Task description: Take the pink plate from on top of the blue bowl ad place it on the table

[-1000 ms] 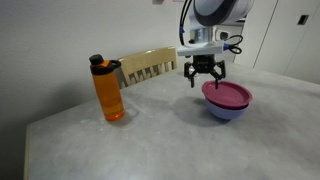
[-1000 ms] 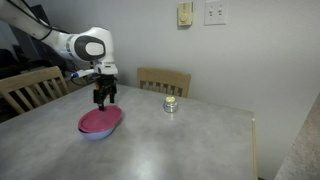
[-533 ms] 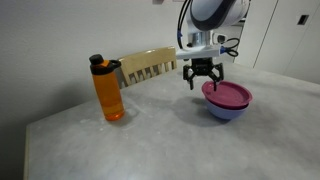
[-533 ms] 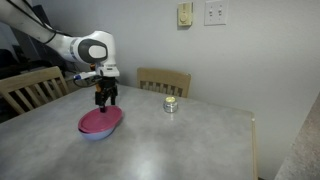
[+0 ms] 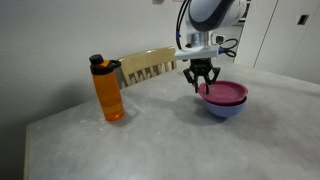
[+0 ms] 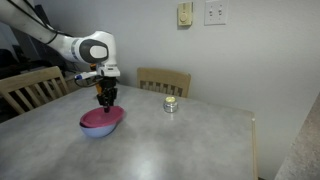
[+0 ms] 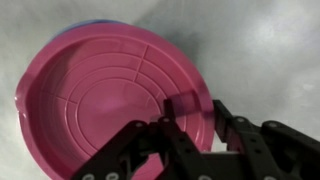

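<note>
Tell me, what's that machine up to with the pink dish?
A robot's black two-fingered gripper is down at the edge of a round magenta-pink plastic plate, which sits on a periwinkle-blue plastic bowl on the grey stone-look table. In the wrist view its fingers straddle the plate's rim, but I can't tell whether they have clamped it. The plate is not yet lifted. An orange bottle stands apart, untouched.

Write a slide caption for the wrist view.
The tool straddles the near rim of the pink plate, which sits on the blue bowl on the grey table.
</note>
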Robot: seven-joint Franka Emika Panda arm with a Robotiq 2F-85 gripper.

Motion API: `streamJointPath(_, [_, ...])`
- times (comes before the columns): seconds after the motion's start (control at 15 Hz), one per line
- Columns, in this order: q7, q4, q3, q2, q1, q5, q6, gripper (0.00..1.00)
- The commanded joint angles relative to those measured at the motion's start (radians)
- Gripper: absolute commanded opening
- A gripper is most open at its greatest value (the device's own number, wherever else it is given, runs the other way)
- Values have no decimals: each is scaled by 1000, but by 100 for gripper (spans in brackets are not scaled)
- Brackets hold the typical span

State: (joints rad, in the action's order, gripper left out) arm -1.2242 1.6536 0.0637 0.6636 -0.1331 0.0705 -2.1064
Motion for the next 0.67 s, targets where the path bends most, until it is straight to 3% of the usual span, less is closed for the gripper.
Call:
streamJointPath(0.0, [-5,-35,4,18,-3,-6,35,12])
streamJointPath(0.13, [-4,-39,3,18,-2,-6,36,0])
streamJointPath(0.6, [18,-31,-8,-4,5,5,70,3])
